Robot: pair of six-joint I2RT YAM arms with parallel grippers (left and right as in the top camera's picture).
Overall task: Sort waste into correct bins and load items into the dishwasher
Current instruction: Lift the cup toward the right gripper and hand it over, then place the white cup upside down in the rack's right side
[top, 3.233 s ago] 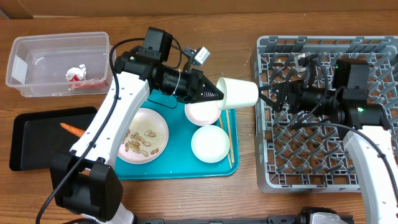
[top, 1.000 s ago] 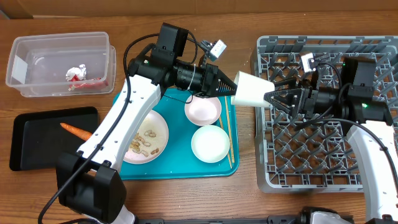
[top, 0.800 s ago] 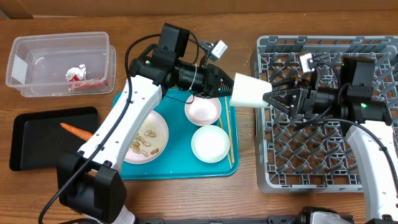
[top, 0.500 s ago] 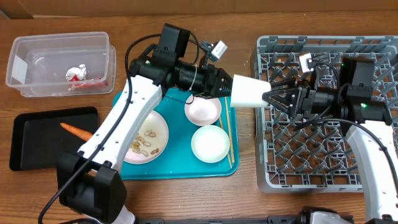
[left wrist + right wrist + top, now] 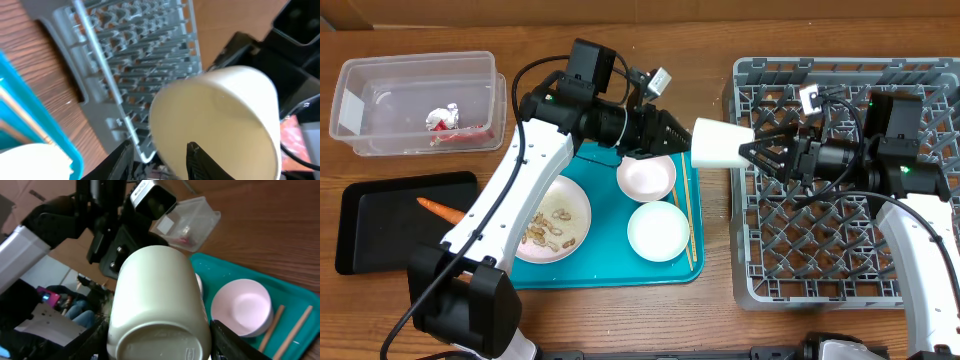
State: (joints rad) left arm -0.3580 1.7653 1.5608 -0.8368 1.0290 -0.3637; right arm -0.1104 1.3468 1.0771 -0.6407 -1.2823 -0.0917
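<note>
White cup [image 5: 722, 142] is in the air, on its side, just off the rack's [image 5: 840, 262] left edge near its far-left corner. The cup's base points toward the rack and its mouth points away.

Right gripper [image 5: 749, 152] reaches out past the rack's left edge and is clamped on the cup at the base end. In the right wrist view there is one finger on each side of the cup body.

Left gripper [image 5: 677, 135] is further left of the rack and faces the cup mouth. Its jaws are parted and hold nothing. In the overhead view the tips look just clear of the cup rim, and in the left wrist view the cup sits beyond the fingertips.

Teal tray [image 5: 610, 272] lies on the table just left of the rack. On the tray:
- Chopsticks [image 5: 689, 222] lie along the edge nearest the rack.
- Pink bowl [image 5: 646, 177] and white bowl [image 5: 657, 231] sit upright, just beyond the chopsticks from the rack.
- Plate [image 5: 579, 204] with peanut shells [image 5: 544, 229] is on the side farthest from the rack.

Well left of the rack, past the tray:
- Black tray [image 5: 375, 240] holds a carrot [image 5: 437, 208].
- Clear bin [image 5: 390, 100] sits behind the black tray, with a crumpled wrapper [image 5: 442, 118] inside.

The rack itself has no dishes visible.
</note>
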